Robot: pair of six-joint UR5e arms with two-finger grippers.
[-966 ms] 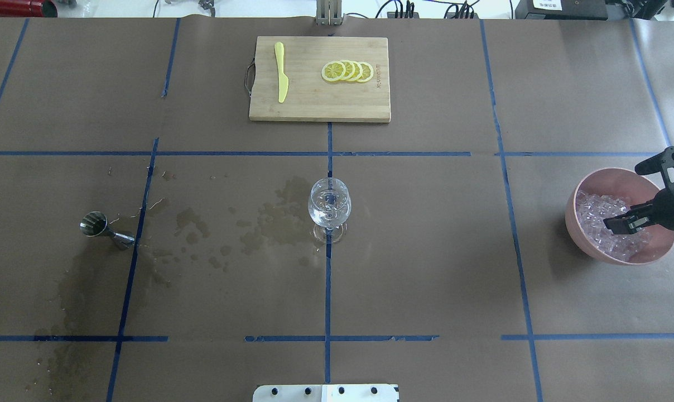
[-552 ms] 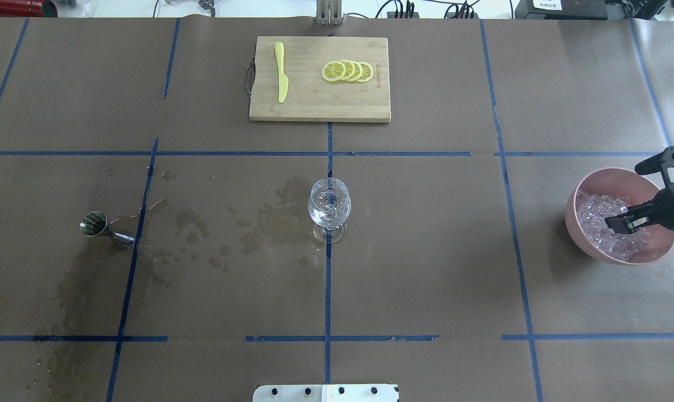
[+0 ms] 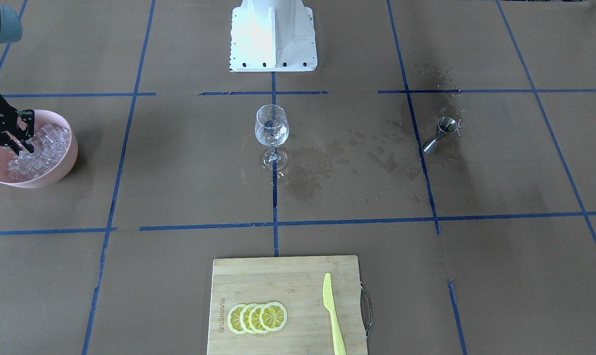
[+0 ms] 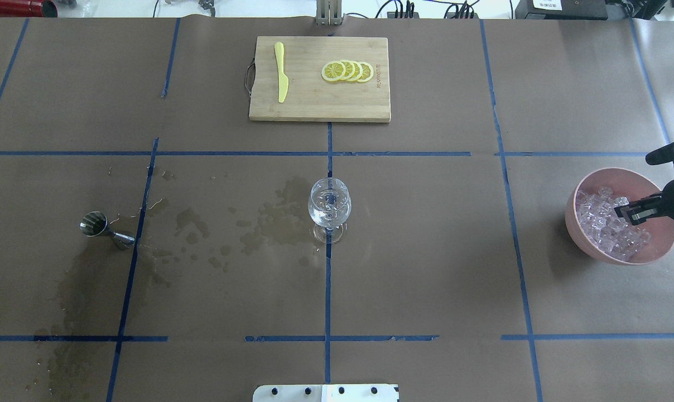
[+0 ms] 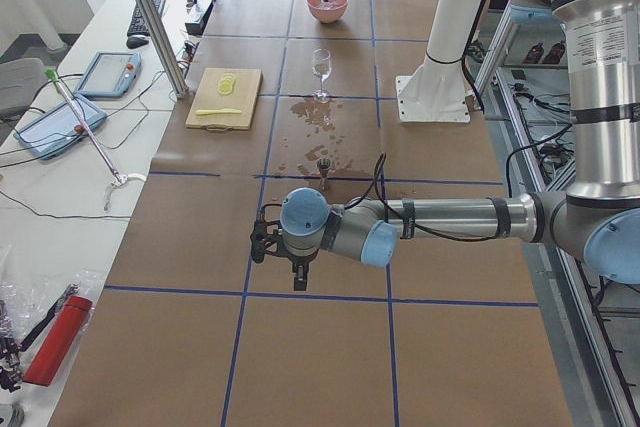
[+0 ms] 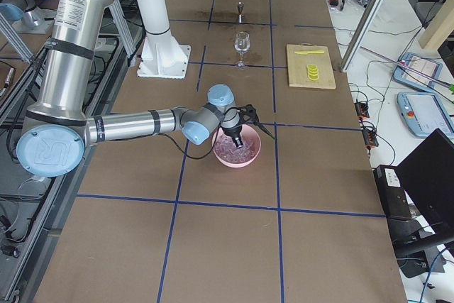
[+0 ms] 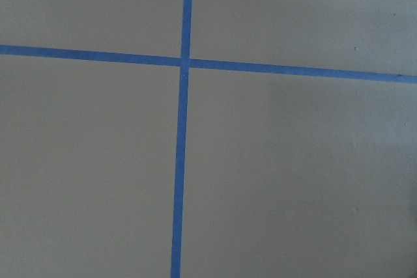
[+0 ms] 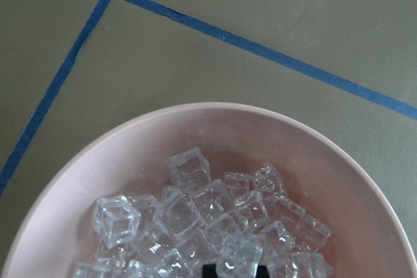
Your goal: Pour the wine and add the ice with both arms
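Clear ice cubes (image 4: 600,223) fill a pink bowl (image 4: 576,237) at the table's right end. My right gripper (image 4: 622,214) hangs just above the ice, inside the bowl's rim. In the right wrist view its dark fingertips (image 8: 210,269) stand at the bottom edge with one ice cube (image 8: 238,255) between them, over the rest of the ice (image 8: 189,203). The wine glass (image 4: 329,205) stands upright at the table's centre. My left gripper (image 5: 297,282) shows only in the exterior left view, pointing down over bare table past the jigger; it is open.
A steel jigger (image 4: 105,229) lies on its side at the left, among wet stains (image 4: 270,220). A bamboo cutting board (image 4: 319,106) at the far side holds lemon slices (image 4: 348,71) and a yellow knife (image 4: 281,72). A red bottle (image 4: 19,7) lies at the far left corner.
My right gripper has barely moved. The glass and jigger have not moved.
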